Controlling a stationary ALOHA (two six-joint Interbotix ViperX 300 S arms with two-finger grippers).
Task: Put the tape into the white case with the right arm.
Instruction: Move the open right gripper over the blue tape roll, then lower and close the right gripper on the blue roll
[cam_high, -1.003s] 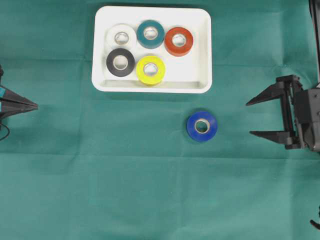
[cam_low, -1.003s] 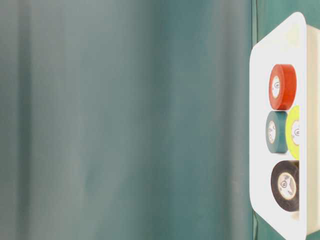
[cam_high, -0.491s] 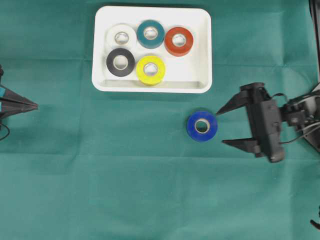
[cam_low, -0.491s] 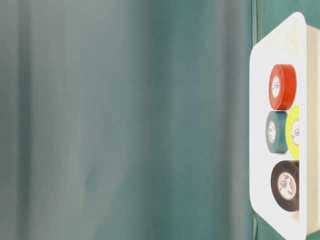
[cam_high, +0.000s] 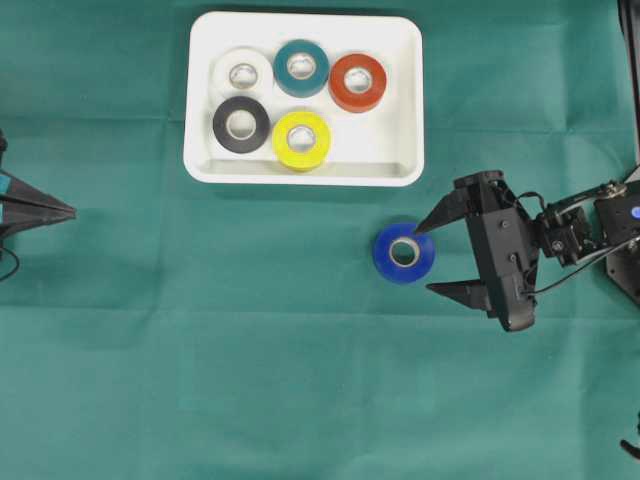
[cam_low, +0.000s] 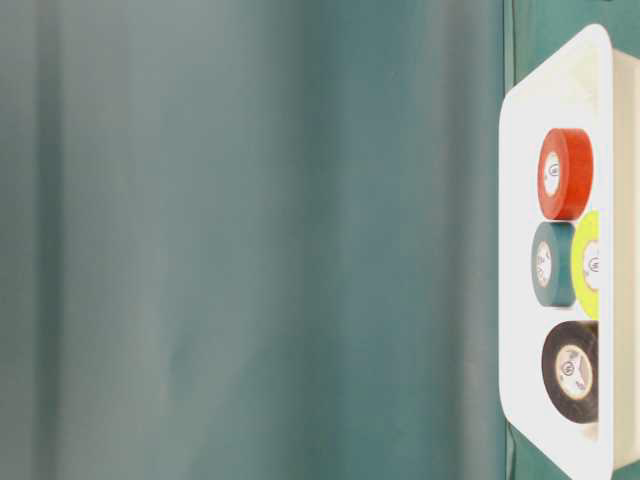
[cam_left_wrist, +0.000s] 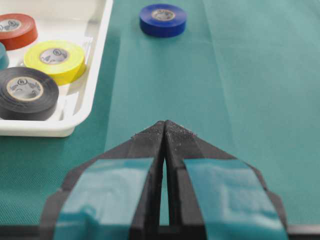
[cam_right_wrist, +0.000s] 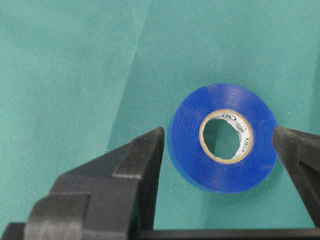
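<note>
Blue tape roll (cam_high: 404, 252) lay flat on the green cloth (cam_high: 250, 380), outside the white case (cam_high: 400, 100) and just off its near right corner as the overhead view showed it; it was the only roll not inside. Within the case sat five rolls, white (cam_high: 243, 74), teal (cam_high: 301, 67), red (cam_high: 358, 82), black (cam_high: 241, 124) and yellow (cam_high: 301, 140), crowded toward the case's left and middle, with bare floor left along its right side. Right gripper (cam_high: 428, 258) stood at the blue roll's right edge with jaws wide and nothing held. In the right wrist view (cam_right_wrist: 217, 145) one finger (cam_right_wrist: 145, 160) stood just beside the roll's left rim and the other (cam_right_wrist: 300, 155) just beside its right rim, so the roll sat between them; whether either finger touched it, I could not tell. Left gripper (cam_left_wrist: 165, 131) was parked well away from the case on its left, jaws pressed together, empty. Judged step: the approach to the grasp, with pick-up not yet done. Next move would call for seating the fingers down around the roll, closing squarely across its outer wall, lifting clear of the case's rim, then carrying to the bare right part of the case and releasing there without knocking the red or yellow rolls.
</note>
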